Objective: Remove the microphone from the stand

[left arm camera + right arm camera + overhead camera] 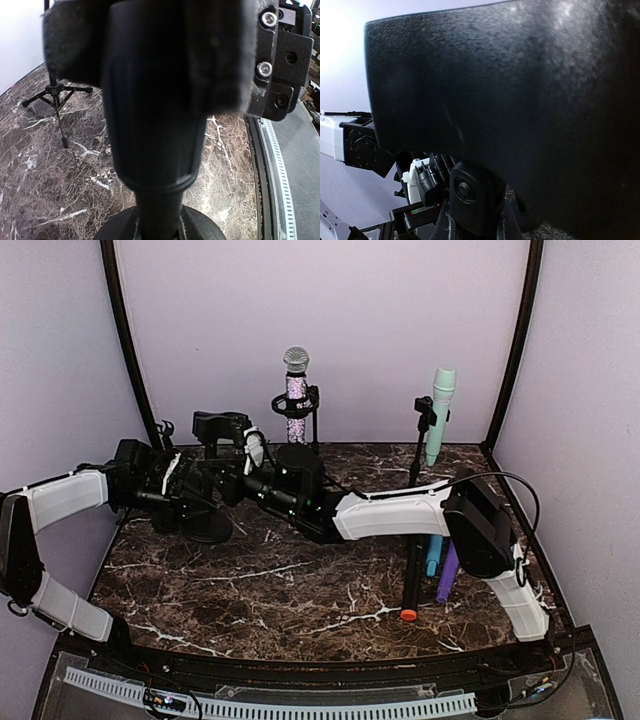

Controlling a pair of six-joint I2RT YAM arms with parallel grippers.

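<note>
The black microphone sits atop its stand at the frame's left middle, your left pincer pinching that stand and your right pincer close by, spread or not I cannot tell, so a skewed pull could topple the stand onto the surface.
</note>
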